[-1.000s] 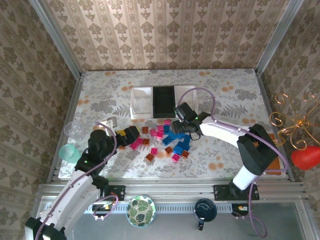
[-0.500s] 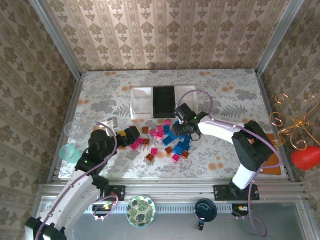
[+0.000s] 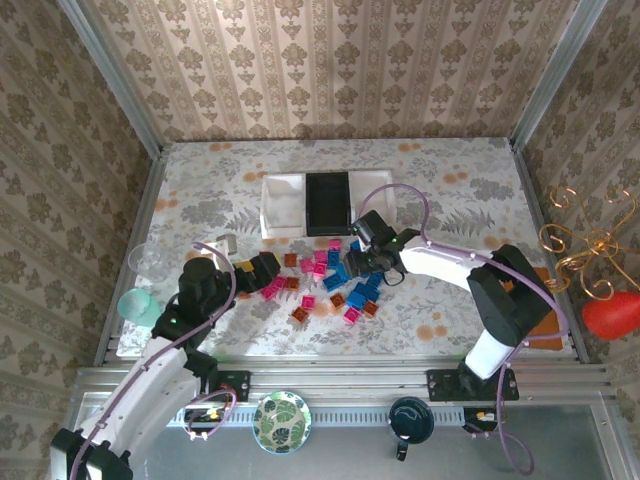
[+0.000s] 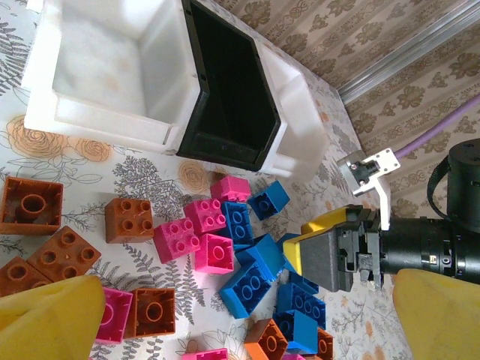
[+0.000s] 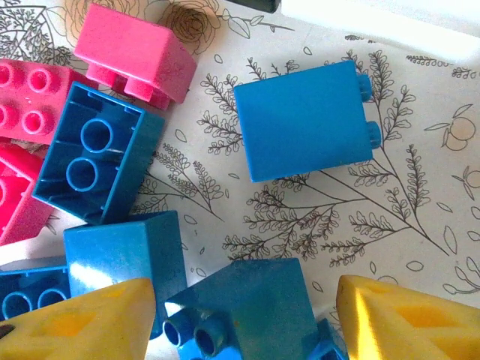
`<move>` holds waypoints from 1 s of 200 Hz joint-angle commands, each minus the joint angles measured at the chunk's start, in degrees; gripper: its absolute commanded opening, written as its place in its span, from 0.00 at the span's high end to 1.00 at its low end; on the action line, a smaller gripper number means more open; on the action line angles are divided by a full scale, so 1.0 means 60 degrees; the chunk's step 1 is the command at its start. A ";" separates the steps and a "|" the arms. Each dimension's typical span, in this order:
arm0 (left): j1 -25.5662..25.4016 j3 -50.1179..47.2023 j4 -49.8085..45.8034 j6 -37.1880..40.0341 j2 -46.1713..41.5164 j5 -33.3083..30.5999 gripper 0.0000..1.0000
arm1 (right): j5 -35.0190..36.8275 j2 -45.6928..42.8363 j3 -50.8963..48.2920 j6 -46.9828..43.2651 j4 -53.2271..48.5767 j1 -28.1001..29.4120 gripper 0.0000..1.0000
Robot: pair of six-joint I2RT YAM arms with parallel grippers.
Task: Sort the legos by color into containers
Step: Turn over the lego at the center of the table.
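Observation:
Blue, magenta-pink and orange-brown legos lie heaped on the floral table in front of three joined trays: left white, black, right white. My right gripper sits low over the blue bricks at the heap's right. Its yellow fingers stand open either side of a blue brick without touching it. Another blue brick and a pink one lie just beyond. My left gripper hovers open at the heap's left, over pink bricks and orange-brown ones.
A green leaf-patterned plate and a dark cup rest on the near rail. A teal cup and a clear cup stand at the left edge. A gold wire ornament and a red heart are at the right.
My right gripper has shifted slightly and settled lower onto the blue bricks, and its elbow has swung a little. The left arm has hardly moved.

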 commanded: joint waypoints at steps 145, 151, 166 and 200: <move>-0.0112 0.0004 0.0394 0.0006 0.0197 0.0170 0.00 | 0.0900 -0.0342 -0.0395 0.0343 -0.0190 -0.0315 0.36; -0.0112 0.0004 0.0406 0.0012 0.0197 0.0173 0.00 | 0.0922 -0.0423 -0.0421 0.0338 -0.0196 -0.0360 0.36; -0.0102 0.0004 0.0424 0.0005 0.0226 0.0170 0.00 | 0.0952 -0.0571 -0.0469 0.0339 -0.0191 -0.0399 0.35; -0.0109 0.0008 0.0527 -0.0022 0.0325 0.0200 0.00 | 0.0487 -0.0797 -0.0550 0.0049 0.0059 -0.0219 0.29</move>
